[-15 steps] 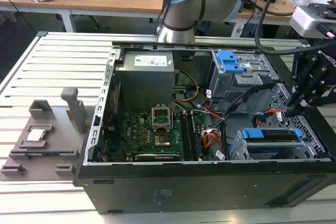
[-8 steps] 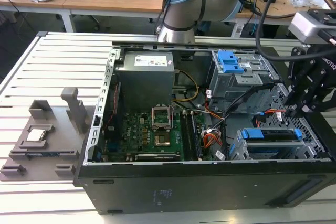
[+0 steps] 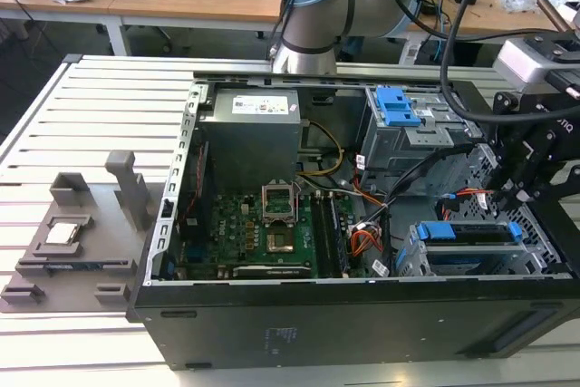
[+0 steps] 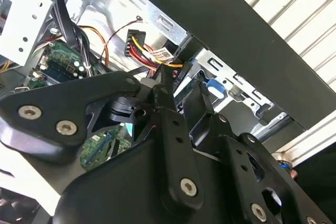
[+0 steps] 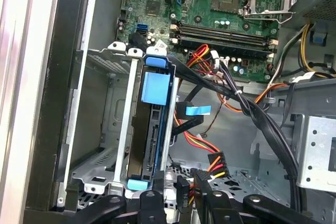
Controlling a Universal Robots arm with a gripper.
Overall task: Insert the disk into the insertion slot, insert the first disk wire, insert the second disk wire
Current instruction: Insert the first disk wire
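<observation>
The disk (image 5: 152,129) sits in the insertion slot (image 5: 118,145), its blue frame flush with the cage and its long connector edge exposed along the cage's open face. The gripper (image 5: 177,198) hangs just beside the cage's end and is part open around the black plug of a disk wire (image 5: 181,186). The plug lies close to that edge, but not touching it.
</observation>
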